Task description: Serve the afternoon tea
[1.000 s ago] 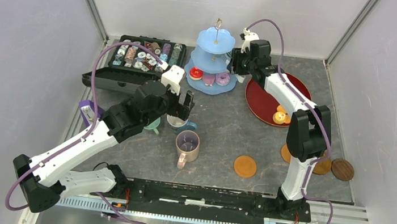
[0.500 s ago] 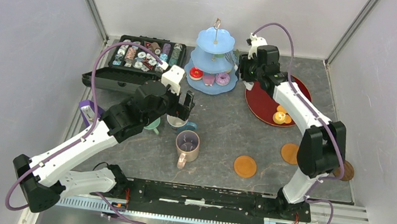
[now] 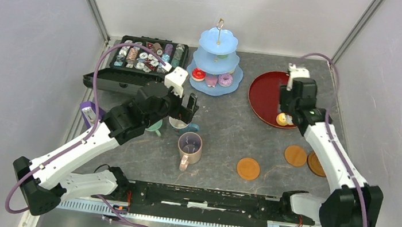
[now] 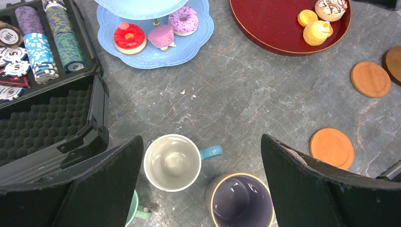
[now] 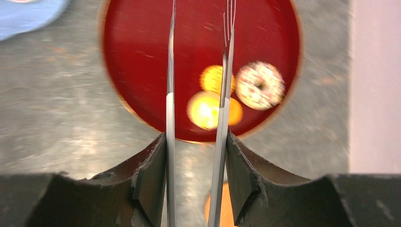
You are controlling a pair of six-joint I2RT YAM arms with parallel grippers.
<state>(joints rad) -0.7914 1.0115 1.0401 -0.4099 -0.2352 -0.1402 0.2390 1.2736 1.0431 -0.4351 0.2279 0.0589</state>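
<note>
My left gripper (image 3: pixel 188 105) (image 4: pixel 201 142) is open and empty, hovering over the white-and-blue mug (image 3: pixel 179 124) (image 4: pixel 171 162). The pink-purple mug (image 3: pixel 189 145) (image 4: pixel 240 206) and the mint green mug (image 3: pixel 155 126) (image 4: pixel 132 210) stand beside it. The olive mug is out of view. My right gripper (image 3: pixel 287 108) (image 5: pixel 196 142) is shut on the metal tongs (image 5: pixel 170 71), whose empty tips hang apart over the red tray (image 3: pixel 268 90) (image 5: pixel 142 56). The tray holds yellow pastries (image 5: pixel 205 109) and a white sprinkled doughnut (image 5: pixel 260 85). The pale-blue stand (image 3: pixel 218 38) carries red (image 4: pixel 129 38), pink (image 4: pixel 161 36) and purple (image 4: pixel 183 20) pastries.
Brown coasters lie at the front right (image 3: pixel 248 168), (image 3: pixel 295 156), (image 3: pixel 316 163). An open black case (image 3: pixel 135 62) of poker chips sits at the back left, close behind the mugs. Grey walls enclose the table on three sides.
My right arm has swung from beside the stand to the front right over the red tray, still holding the tongs. The left arm has not moved.
</note>
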